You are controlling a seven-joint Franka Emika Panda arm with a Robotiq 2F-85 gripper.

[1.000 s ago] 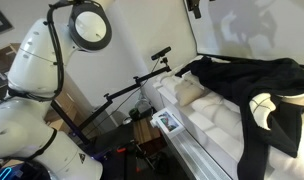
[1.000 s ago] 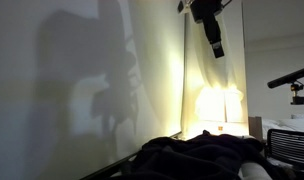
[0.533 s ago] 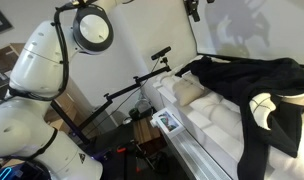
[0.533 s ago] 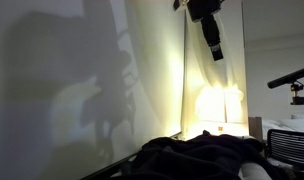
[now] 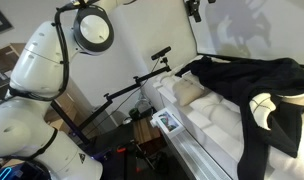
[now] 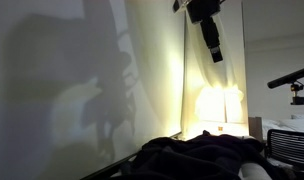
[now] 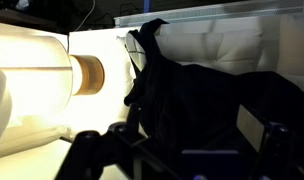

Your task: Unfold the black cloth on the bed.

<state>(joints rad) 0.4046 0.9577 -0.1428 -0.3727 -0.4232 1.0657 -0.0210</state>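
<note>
Your tool (image 7: 180, 150) is spread wide, holding nothing (high over the bed (image 5: 207, 125)). The black cloth (image 5: 242, 85) lies bunched there, soft and floppy I think, so pinch a loose edge.

Cloth heaped on the bed
The black cloth (image 5: 247, 85) lies across the bed (image 5: 197, 125), one end draping over its side; a tripod (image 5: 127, 92) stands beside the bed.

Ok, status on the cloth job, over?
Gripper open, empty, high over the bed. Black cloth bunched, untouched. Tripod stands beside the bed.
</note>
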